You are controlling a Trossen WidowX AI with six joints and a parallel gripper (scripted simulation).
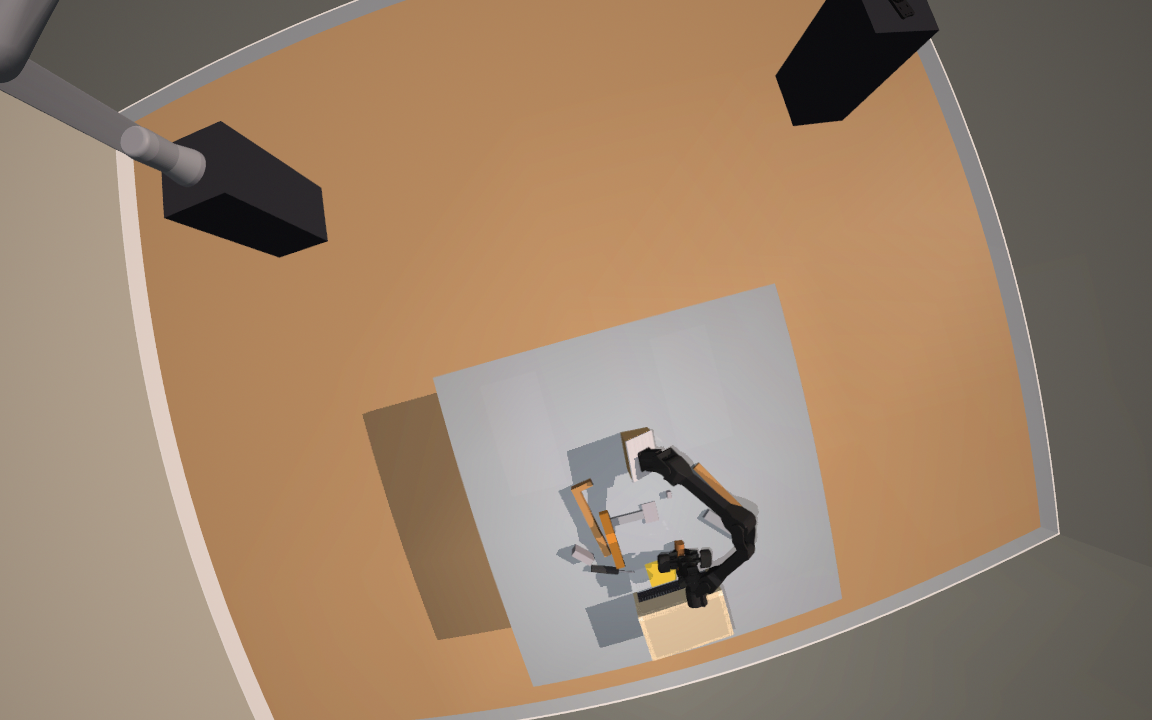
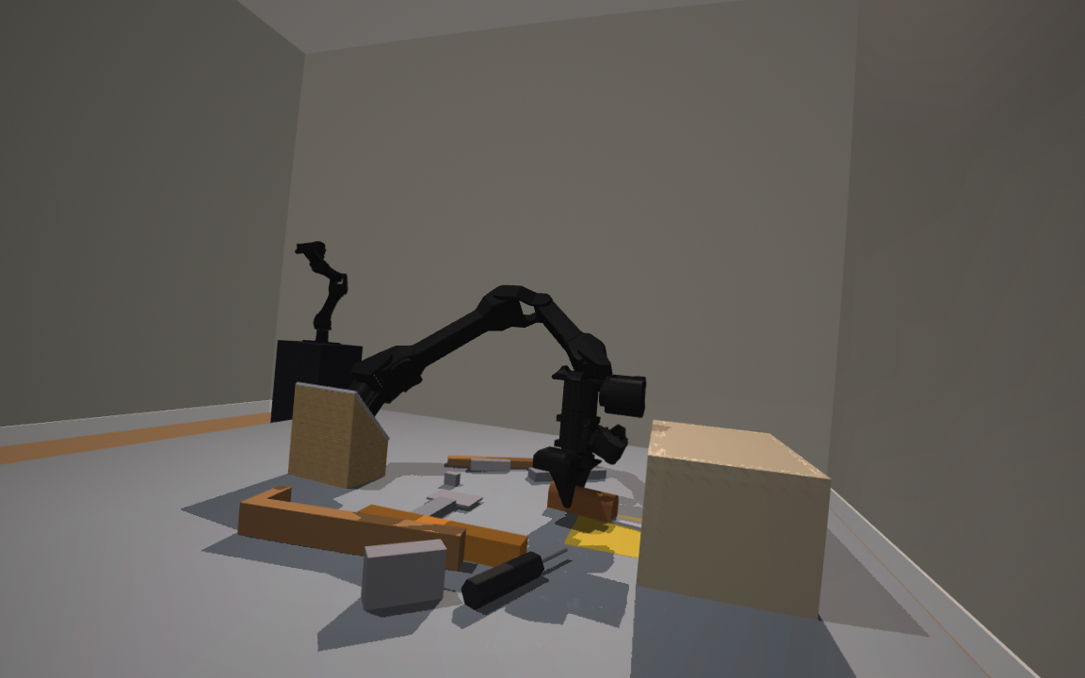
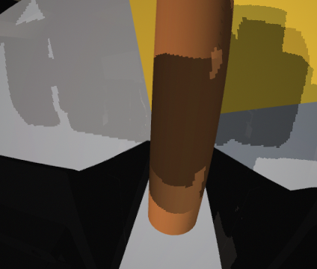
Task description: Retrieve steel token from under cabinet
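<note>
My gripper (image 2: 568, 487) (image 1: 678, 560) (image 3: 179, 151) is shut on a short orange-brown wooden cylinder (image 2: 593, 503) (image 1: 678, 545) (image 3: 185, 119). It holds the cylinder level and low over the table; I cannot tell whether the cylinder touches the table. The cylinder's far end reaches over the yellow marked area (image 2: 606, 540) (image 1: 653, 570) (image 3: 315, 33). That area lies in front of the tan cabinet (image 2: 732, 514) (image 1: 687, 628). Dark vent slots (image 1: 656, 593) run along the cabinet's base. The steel token is not visible in any view.
An L-shaped wooden piece (image 2: 310, 521) (image 1: 582, 497) and an orange bar (image 2: 487, 540) lie left of the marked area. A grey block (image 2: 403, 574), a black screwdriver (image 2: 502, 580) and a grey T-shaped tool (image 2: 445, 503) lie nearby. A wooden wedge (image 2: 335, 446) stands by the arm's base.
</note>
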